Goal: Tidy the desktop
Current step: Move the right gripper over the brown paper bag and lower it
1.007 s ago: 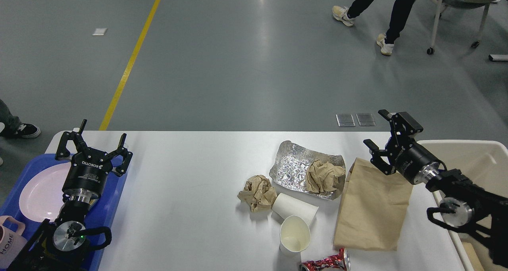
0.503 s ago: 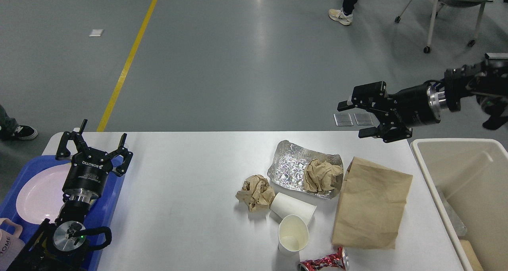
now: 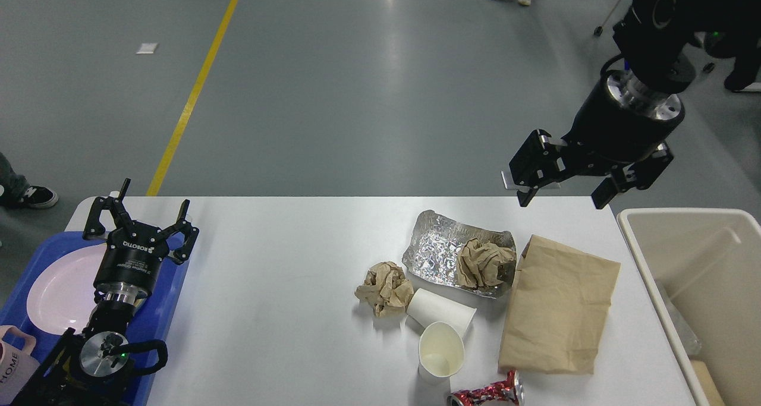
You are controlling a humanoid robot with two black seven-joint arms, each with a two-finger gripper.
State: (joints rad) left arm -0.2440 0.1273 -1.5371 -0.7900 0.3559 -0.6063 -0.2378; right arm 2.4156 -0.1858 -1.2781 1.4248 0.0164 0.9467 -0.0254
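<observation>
Head view, blue tray: at our 9 o'clock, holding a pink plate and a pink mug.
Cream bin: at 3 o'clock; contents unclear.
Foil: cradles crumpled brown paper.
Desktop: white, fills our lower view, bearing paper cups and a paper bag.
Our left gripper: spread, empty.
Our right gripper: spread, empty, over the far edge.
Room: grey floor, yellow line.

Light falls evenly from overhead and my view is bright. A pale glare streak runs down the grey floor at twelve o'clock. The desktop reads clean white, with soft, short shadows under the cups at five o'clock. The foil sheet sparkles. Focus is sharp throughout; my right gripper, at two o'clock, is dark but crisp.
</observation>
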